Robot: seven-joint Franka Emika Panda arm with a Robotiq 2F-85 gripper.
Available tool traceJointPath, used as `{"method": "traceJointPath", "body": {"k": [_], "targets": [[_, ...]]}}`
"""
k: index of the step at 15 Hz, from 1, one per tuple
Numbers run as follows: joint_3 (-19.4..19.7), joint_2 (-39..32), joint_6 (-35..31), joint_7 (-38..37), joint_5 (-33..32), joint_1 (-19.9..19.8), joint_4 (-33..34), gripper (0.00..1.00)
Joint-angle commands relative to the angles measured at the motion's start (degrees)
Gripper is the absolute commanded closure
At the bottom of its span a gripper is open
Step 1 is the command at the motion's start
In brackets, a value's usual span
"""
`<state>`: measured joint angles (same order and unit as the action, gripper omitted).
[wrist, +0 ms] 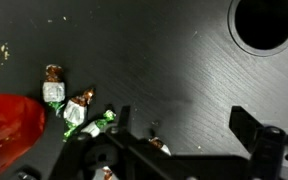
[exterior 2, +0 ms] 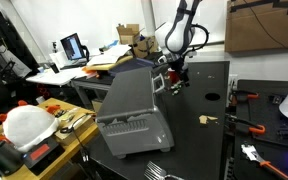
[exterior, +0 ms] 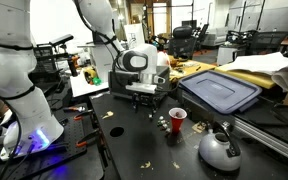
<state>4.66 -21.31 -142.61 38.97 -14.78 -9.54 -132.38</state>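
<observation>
My gripper [wrist: 184, 126] stands open over the black table top, with nothing between its dark fingers [wrist: 246, 128]. Left of it in the wrist view lie several wrapped candies: a silver one [wrist: 53, 91], a brown one [wrist: 80, 107] and a green one [wrist: 92, 126]. One more candy [wrist: 157, 144] lies partly under the left finger. A red cup [wrist: 10, 125] sits at the left edge. In an exterior view the gripper [exterior: 144, 96] hangs low over the table, beside the red cup [exterior: 177, 118] and the candies [exterior: 162, 123].
A round hole [wrist: 264, 22] is in the table at the upper right. A grey bin with a blue lid [exterior: 222, 90] sits close by, also seen as a grey bin [exterior 2: 134, 105]. A grey rounded object [exterior: 219, 149] stands near the front edge. Crumbs are scattered about.
</observation>
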Motion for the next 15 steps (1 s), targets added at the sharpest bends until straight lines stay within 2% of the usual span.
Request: {"method": "traceJointPath", "body": {"k": [1,9,15], "targets": [[-0.8,-1.3,-1.5,1.0,-0.1,-0.7,0.6,0.00],[-4.5,-4.9,-7.7,3.4,1.1,-1.8,2.0,0.00],[-7.3,-6.9,-7.6,10.2,3.4,-4.6,3.4,0.00]]}}
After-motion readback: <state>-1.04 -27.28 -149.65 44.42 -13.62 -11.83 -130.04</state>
